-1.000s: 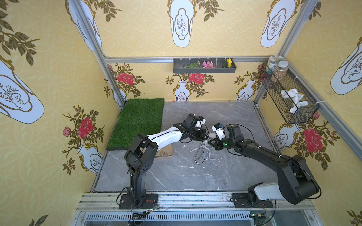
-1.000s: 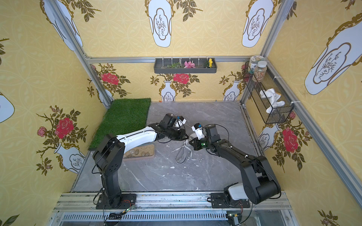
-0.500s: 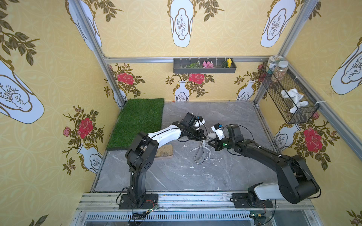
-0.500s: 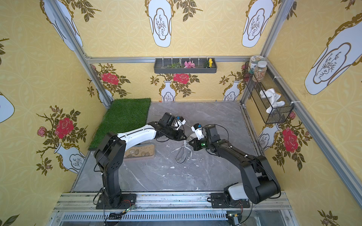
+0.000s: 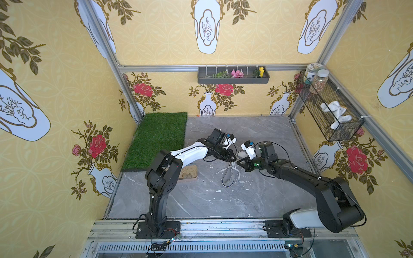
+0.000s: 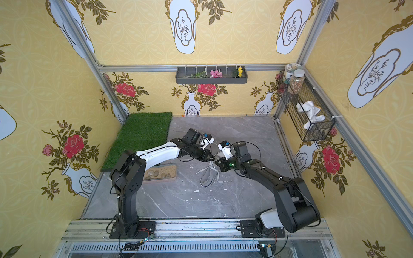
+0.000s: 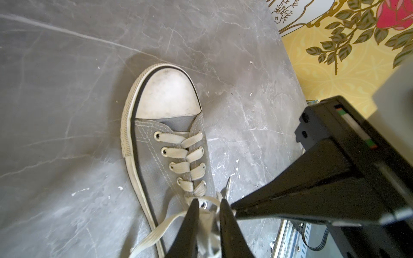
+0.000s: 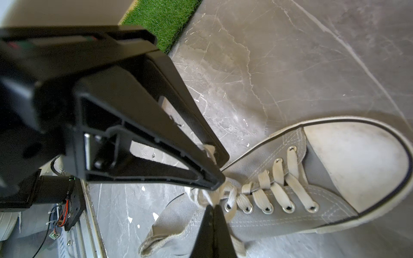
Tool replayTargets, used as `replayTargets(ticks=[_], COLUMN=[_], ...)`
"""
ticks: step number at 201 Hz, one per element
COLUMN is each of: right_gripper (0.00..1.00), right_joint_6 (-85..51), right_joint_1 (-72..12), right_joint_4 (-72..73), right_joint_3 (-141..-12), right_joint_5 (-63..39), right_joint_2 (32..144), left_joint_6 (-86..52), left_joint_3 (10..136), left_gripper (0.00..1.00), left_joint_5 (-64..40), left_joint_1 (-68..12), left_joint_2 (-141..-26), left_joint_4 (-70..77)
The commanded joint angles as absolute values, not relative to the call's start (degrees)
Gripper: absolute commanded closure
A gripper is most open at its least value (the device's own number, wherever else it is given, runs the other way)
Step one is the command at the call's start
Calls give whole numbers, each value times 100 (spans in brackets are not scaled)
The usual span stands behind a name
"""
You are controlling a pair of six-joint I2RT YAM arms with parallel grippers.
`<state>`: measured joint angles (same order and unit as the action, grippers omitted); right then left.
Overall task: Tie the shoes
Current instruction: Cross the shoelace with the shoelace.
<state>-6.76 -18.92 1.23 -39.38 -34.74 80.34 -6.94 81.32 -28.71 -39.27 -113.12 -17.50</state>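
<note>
Over the top eyelets of the sneaker [image 7: 169, 145], mid-floor between the arms, the laces [image 8: 204, 196] are pinched by the closed right gripper [image 8: 212, 208], probably so tension is held. The left gripper [image 7: 209, 208] is narrowly parted around a lace strand, likely for release.

The shoe [image 7: 147, 160] is grey cloth with a smooth white rubber toe. Its laces [image 7: 176, 153] are flat cloth. The bench [image 7: 67, 67] looks like smooth stone.
</note>
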Motion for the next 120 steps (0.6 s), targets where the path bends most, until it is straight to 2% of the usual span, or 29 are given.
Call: replayTargets(ticks=[1, 120], right_gripper=[96, 98], right_joint_6=[-624, -615], right_joint_1=[-1898, -1889], right_joint_4=[281, 149], right_joint_3=[-3942, -3975], right_joint_5=[-3554, -3378], right_joint_2=[8022, 8054], left_joint_6=[-476, -538], left_joint_3=[8169, 8141], left_gripper=[79, 75], left_joint_5=[-3086, -3443], left_joint_1=[-3918, -3842], left_joint_2=[-11416, -11415], left_joint_4=[-1841, -1769])
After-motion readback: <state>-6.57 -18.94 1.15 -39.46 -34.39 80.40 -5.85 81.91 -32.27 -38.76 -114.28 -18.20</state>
